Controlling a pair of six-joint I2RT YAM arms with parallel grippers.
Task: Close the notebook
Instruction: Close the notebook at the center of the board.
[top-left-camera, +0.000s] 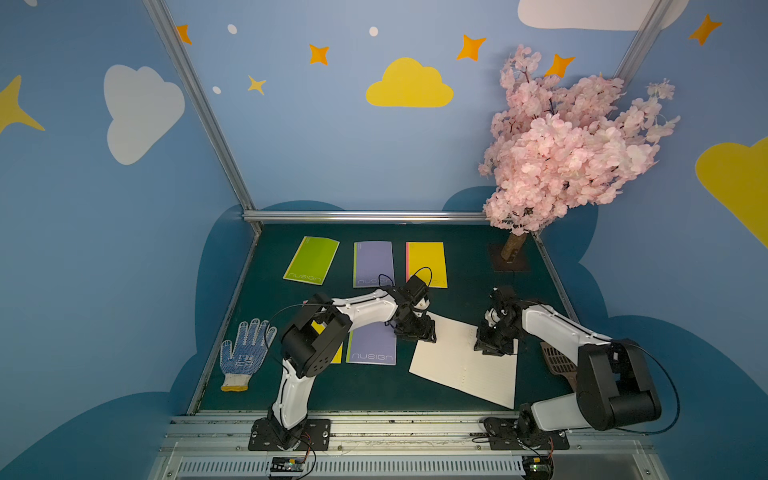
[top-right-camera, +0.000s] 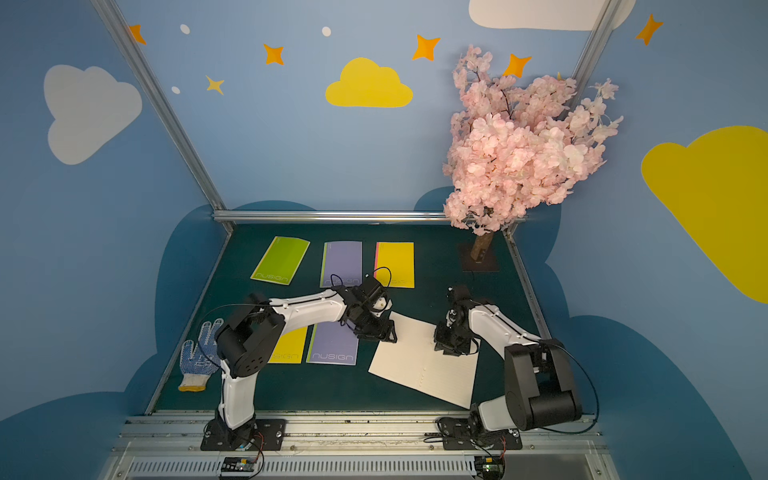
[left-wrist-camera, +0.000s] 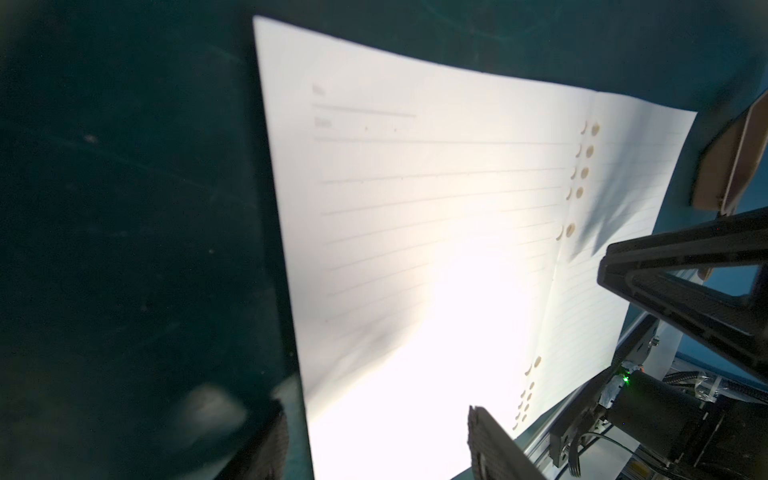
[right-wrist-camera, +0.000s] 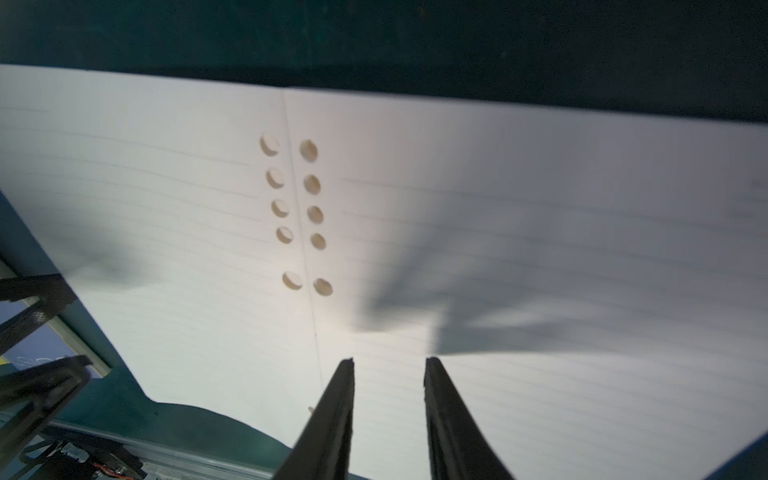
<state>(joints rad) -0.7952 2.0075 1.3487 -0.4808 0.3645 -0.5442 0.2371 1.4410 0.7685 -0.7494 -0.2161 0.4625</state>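
Two grippers attend one open notebook (top-left-camera: 457, 370), which lies flat on the table (top-left-camera: 374, 390) with its lined white pages up, so the closing fold is not yet made. The left gripper (top-left-camera: 415, 334) hangs at the notebook's outer page edge. In its wrist view the fingers (left-wrist-camera: 488, 449) stand wide apart and empty, one over the page and one over bare table beside that edge. This stance is judged to suit slipping under the leaf and lifting it. The right gripper (right-wrist-camera: 388, 360) is over the opposite page, just beside the punched spine (right-wrist-camera: 297, 216), its fingers a narrow gap apart and gripping nothing. Whether the tips touch paper cannot be told. Its placement is judged to pin that half while the other folds over. A closed purple notebook (top-left-camera: 372, 349) lies just beside the open one. No container is identifiable: a brown perforated item (top-left-camera: 555, 361) near the notebook's other side is partly hidden by the arm, and its contents, if any, are not visible.
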